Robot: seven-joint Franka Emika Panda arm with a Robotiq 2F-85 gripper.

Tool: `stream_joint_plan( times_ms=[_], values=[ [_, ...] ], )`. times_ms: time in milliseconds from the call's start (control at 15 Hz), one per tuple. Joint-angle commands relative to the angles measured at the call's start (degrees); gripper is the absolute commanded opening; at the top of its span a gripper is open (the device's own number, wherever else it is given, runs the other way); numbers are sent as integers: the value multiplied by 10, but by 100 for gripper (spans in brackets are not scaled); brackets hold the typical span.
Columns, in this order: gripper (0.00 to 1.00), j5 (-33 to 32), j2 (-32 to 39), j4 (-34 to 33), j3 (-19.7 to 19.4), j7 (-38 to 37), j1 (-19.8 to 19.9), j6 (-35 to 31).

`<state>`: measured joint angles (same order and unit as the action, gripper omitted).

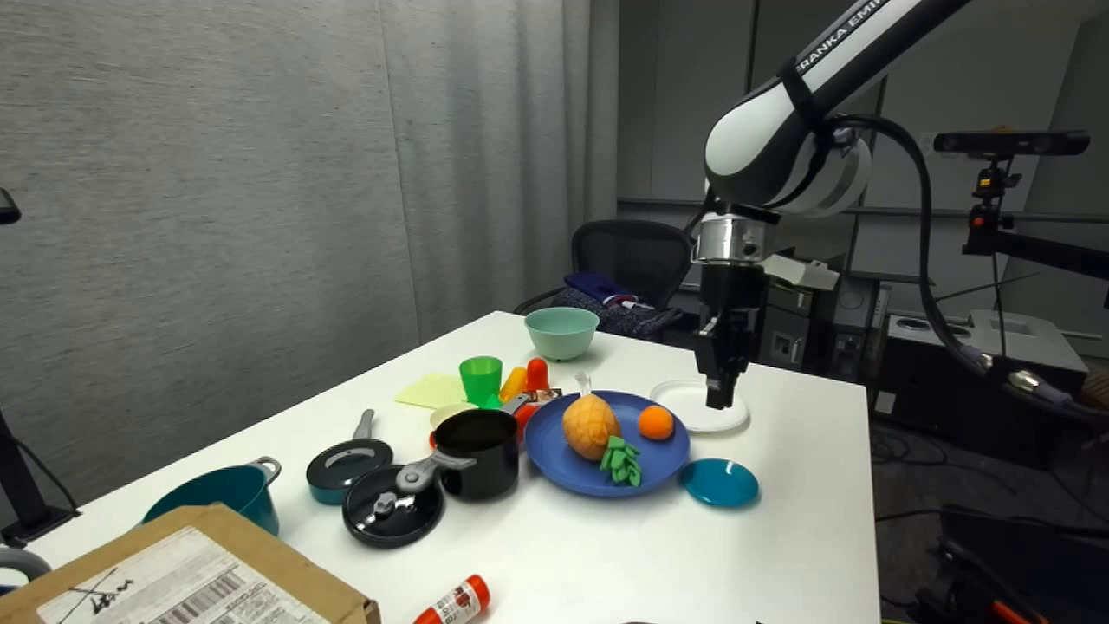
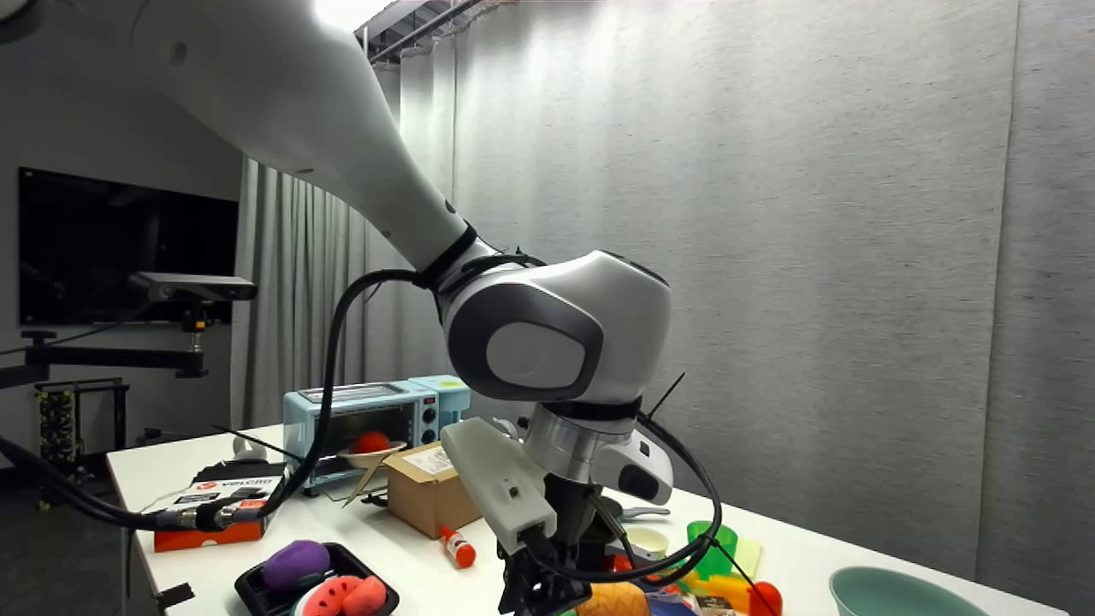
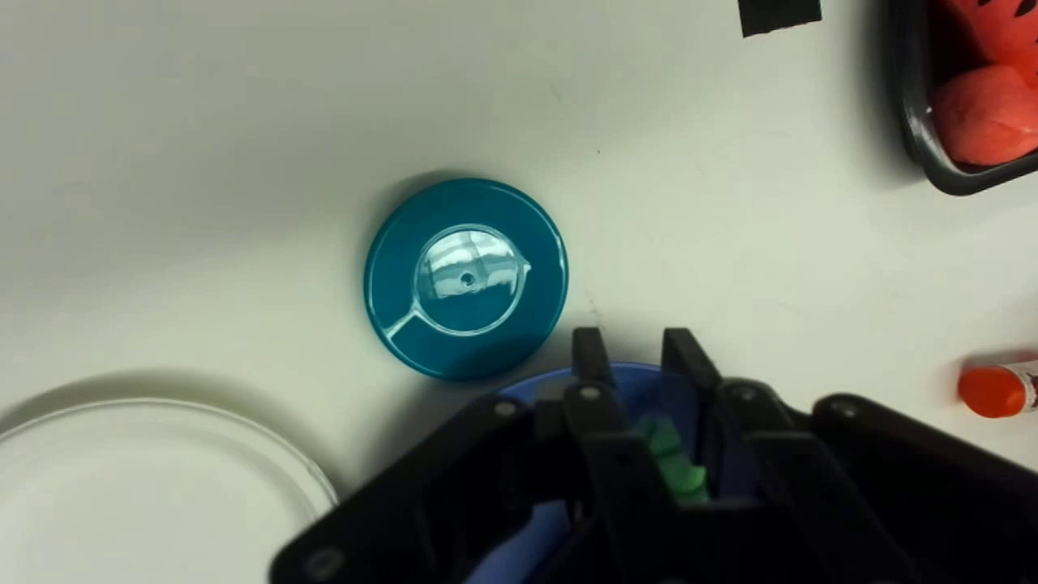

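Note:
My gripper (image 1: 719,400) hangs above the table's right part, fingers down. In the wrist view its two fingertips (image 3: 635,345) stand apart with a gap and nothing held between them. Below them show a blue plate (image 3: 641,378) and green leaves (image 3: 684,480). The plate (image 1: 554,468) bears a pineapple-like toy (image 1: 591,425), an orange ball (image 1: 656,423) and the leaves (image 1: 620,461). A small teal dish (image 3: 466,280) lies beside the plate; it also shows in an exterior view (image 1: 720,483). A white plate (image 1: 712,419) lies behind it, near the gripper.
A black pot (image 1: 476,455), black lid (image 1: 394,507), pan (image 1: 349,468), green cup (image 1: 481,380) and mint bowl (image 1: 561,332) stand on the table. A cardboard box (image 1: 199,572), glue stick (image 1: 455,602), toaster oven (image 2: 368,428) and black tray (image 2: 389,599) with toy food are there too.

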<state>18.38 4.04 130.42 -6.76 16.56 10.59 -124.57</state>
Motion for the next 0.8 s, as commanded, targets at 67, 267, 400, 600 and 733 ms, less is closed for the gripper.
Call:
stream_joint_plan(
  times_ms=[67, 267, 400, 600, 733],
  values=[
    [26, -1, 0, -1, -4, 0, -4, 2],
    [26, -1, 0, -1, -4, 0, -4, 2],
    [26, -1, 0, -1, -4, 0, -4, 2],
    [26, -1, 0, -1, -4, 0, -4, 2],
    [51, -1, 0, -1, -4, 0, -4, 2]
  ],
)
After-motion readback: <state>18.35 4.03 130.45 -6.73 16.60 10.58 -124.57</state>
